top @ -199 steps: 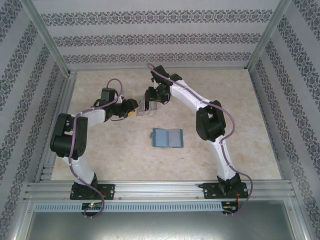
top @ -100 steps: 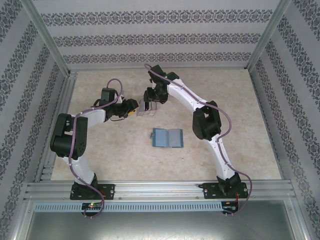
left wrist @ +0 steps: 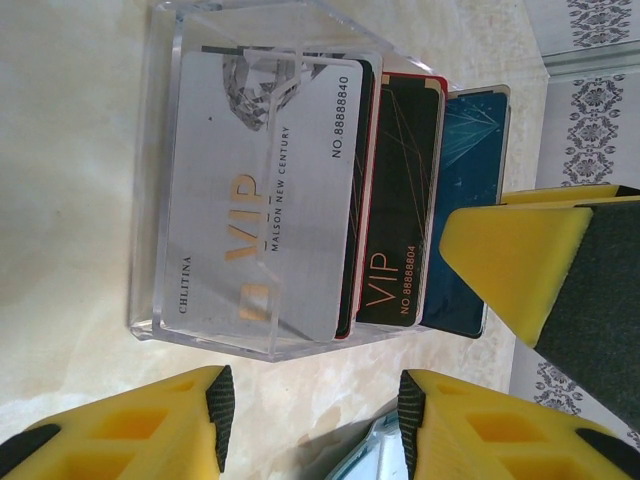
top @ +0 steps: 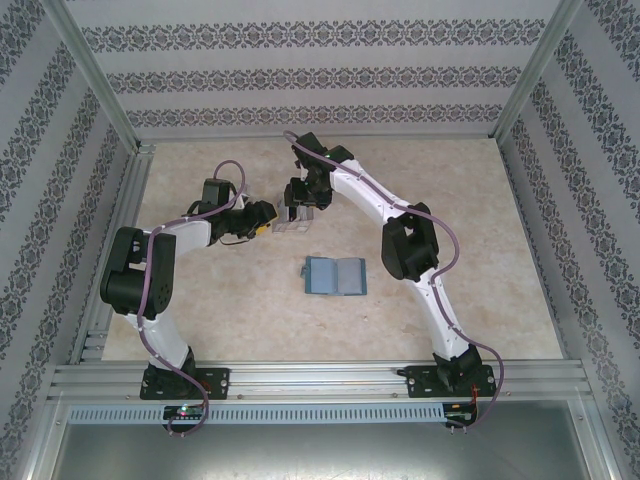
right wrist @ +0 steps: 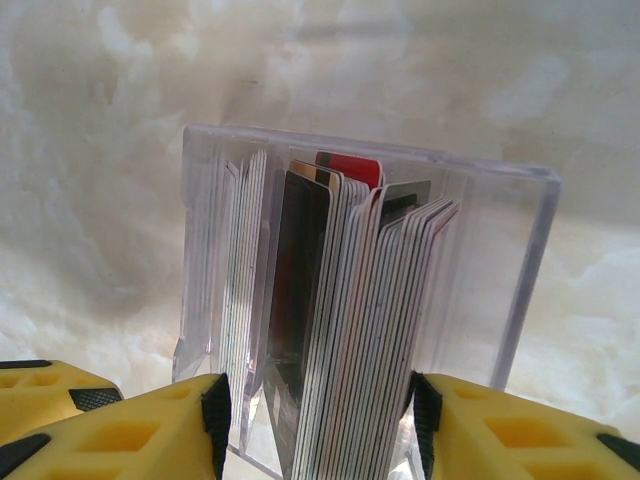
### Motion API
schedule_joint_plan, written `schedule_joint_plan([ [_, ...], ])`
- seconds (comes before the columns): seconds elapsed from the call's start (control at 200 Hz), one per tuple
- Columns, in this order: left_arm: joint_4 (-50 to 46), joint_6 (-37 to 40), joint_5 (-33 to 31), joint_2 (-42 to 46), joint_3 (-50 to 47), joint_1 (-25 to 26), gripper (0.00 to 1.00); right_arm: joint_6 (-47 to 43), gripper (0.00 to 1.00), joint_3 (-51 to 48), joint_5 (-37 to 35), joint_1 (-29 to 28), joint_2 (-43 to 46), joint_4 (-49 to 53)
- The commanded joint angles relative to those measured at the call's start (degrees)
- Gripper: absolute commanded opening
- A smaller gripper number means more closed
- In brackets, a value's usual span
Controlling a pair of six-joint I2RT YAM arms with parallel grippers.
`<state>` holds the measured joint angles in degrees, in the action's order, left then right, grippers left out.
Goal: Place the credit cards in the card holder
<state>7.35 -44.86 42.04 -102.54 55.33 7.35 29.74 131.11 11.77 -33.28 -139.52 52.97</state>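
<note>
Several credit cards stand in a clear slotted stand: a pale VIP card, a black one and a blue one. In the right wrist view they show edge-on. My right gripper hangs over the stand, open, its pads on either side of the card stack. My left gripper is open just left of the stand, with bare table between its pads. The card holder, a teal wallet, lies open flat nearer the arms; its corner shows in the left wrist view.
One yellow finger of the right gripper hangs beside the blue card. Patterned walls and metal posts ring the marbled table. Both arm bases sit on the near rail.
The right arm has shifted slightly left, its gripper still over the stand. The left arm and the wallet have not moved.
</note>
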Motion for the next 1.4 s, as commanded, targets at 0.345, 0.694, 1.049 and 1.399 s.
schedule_joint_plan([
  [0.345,1.53,-0.21,0.75,1.31,-1.04,-0.64,0.49,-0.73,0.53,-4.32,-0.78,-1.20,5.81,-3.35],
  [0.694,1.63,-0.39,0.84,0.64,-0.60,-0.41,0.49,-0.64,0.52,-4.99,-0.78,-1.07,6.31,-3.73],
  [1.049,1.61,-0.46,0.76,0.27,-0.26,-0.06,0.49,-0.67,0.46,-7.05,-1.31,-0.82,8.25,-4.23],
  [1.399,1.01,-0.31,0.70,0.30,0.20,0.46,0.49,-0.79,0.42,-8.24,-1.84,-0.49,9.36,-4.54],
])
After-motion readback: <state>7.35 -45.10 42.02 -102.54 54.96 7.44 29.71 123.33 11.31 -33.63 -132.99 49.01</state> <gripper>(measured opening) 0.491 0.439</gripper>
